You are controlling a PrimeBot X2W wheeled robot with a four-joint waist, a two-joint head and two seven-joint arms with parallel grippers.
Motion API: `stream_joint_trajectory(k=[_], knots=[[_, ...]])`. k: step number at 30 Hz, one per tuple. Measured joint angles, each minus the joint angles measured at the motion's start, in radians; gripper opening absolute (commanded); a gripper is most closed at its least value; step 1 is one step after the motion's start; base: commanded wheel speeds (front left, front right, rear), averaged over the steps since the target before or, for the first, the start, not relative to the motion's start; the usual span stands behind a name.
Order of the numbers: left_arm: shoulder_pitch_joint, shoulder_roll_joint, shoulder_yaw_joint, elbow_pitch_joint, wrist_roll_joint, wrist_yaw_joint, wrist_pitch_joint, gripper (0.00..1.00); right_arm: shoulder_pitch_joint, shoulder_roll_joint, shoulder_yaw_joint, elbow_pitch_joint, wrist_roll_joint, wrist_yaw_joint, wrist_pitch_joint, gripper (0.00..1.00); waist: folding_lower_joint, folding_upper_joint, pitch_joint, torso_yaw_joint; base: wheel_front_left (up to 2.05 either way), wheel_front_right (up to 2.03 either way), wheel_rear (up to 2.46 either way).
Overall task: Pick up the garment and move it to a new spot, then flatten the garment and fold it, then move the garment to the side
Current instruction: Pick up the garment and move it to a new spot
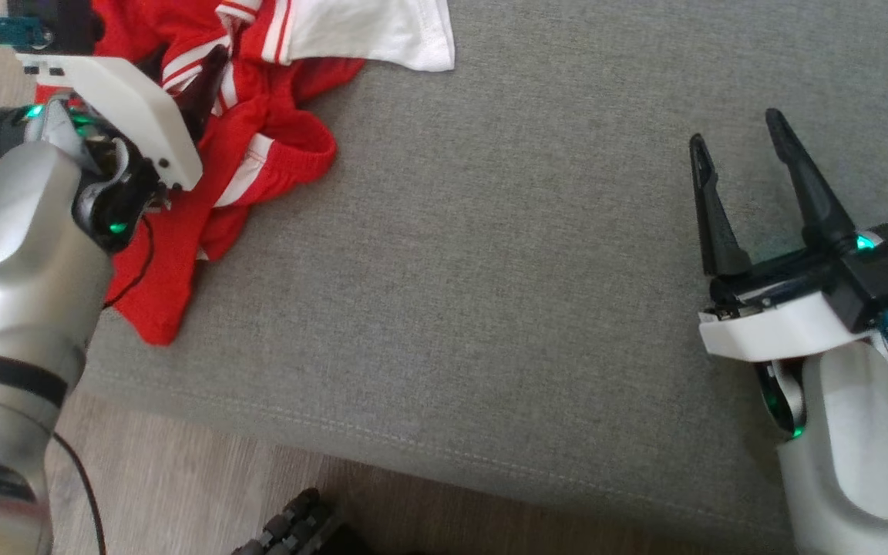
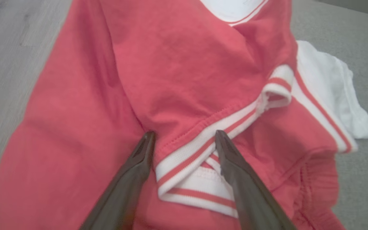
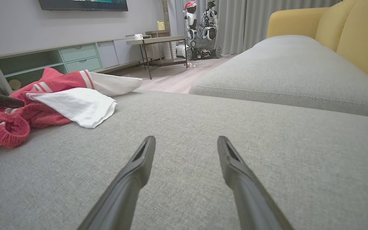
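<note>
Head view. The garment (image 1: 259,116) lies crumpled at the far left of the grey sofa seat (image 1: 529,270), and one red flap reaches the seat's front edge. My left gripper (image 1: 209,77) sits right over the heap. My right gripper (image 1: 737,131) is well apart on the right over bare cushion, fingers spread wide and empty. The left arm is clearly the nearer one.

Left wrist view. The left gripper (image 2: 185,134) has its fingers wide apart, straddling a striped band (image 2: 200,140) of the garment (image 2: 177,64). The band runs diagonally between the tips, low on the left and high on the right, so it crosses the gap instead of running along it. Nothing is pinched yet. The cloth is a soft red knit, wrinkled, with ribbed white-and-red trim and a white panel (image 2: 327,92) to the right. I judge that closing here would catch the band and the layer beneath it.

Right wrist view. The right gripper (image 3: 185,140) is spread and holding nothing above coarse grey weave. The garment (image 3: 53,95) lies off to this view's left as a low, lumpy pile.
</note>
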State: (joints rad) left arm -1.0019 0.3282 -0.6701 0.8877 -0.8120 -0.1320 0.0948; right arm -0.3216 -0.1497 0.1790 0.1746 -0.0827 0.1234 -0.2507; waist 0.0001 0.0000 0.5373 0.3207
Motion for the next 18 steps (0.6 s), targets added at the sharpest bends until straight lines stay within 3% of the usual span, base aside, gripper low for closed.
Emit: stream_joint_trajectory(k=[2, 4, 12, 18], knots=[[-0.003, 0.007, -0.021, 0.004, -0.044, 0.0, -0.001, 1.0, -0.007, 0.0, -0.001, -0.001, 0.001, 0.0, 0.0, 1.0, 0.0, 0.0, 0.001, -0.007, 0.0, 0.0, 0.0], [-0.003, 0.022, -0.046, 0.0, -0.071, 0.0, -0.032, 0.0, -0.009, 0.001, -0.001, -0.004, 0.01, 0.0, 0.0, 1.0, 0.0, 0.0, 0.002, -0.013, 0.0, 0.0, 0.0], [-0.01, 0.076, -0.134, -0.007, -0.099, 0.0, -0.258, 0.0, -0.009, 0.008, 0.009, -0.004, 0.039, 0.0, 0.0, 1.0, 0.0, 0.0, -0.03, -0.017, 0.0, 0.0, 0.0], [-0.076, 0.123, -0.174, -0.035, -0.019, 0.0, -0.338, 0.0, -0.008, 0.039, 0.025, -0.003, 0.075, 0.0, 0.0, 1.0, -0.0001, 0.0, -0.092, -0.023, 0.0, 0.0, 0.0]])
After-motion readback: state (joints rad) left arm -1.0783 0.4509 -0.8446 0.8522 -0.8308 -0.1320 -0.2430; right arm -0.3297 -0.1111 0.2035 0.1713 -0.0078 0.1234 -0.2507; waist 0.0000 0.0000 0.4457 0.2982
